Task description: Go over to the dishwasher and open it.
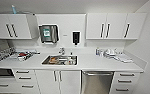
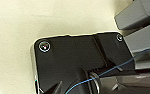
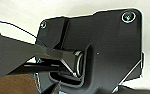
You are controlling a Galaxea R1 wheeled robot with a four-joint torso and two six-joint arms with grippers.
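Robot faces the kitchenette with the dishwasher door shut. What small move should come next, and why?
Probably a short drive forward and to the right. The dishwasher sits right of centre in the head view, under the counter, its door closed and its bar handle untouched, so the base should line up with it first.

The dishwasher (image 1: 97, 82) sits under the counter (image 1: 96, 63), right of the sink (image 1: 60, 60).

An office kitchenette: a white tabletop (image 1: 91, 62) carries a steel sink (image 1: 60, 60), white wall cupboards (image 1: 108, 25) hang to either side of the sink, and the dishwasher (image 1: 97, 82) sits below the tabletop to the sink's right.
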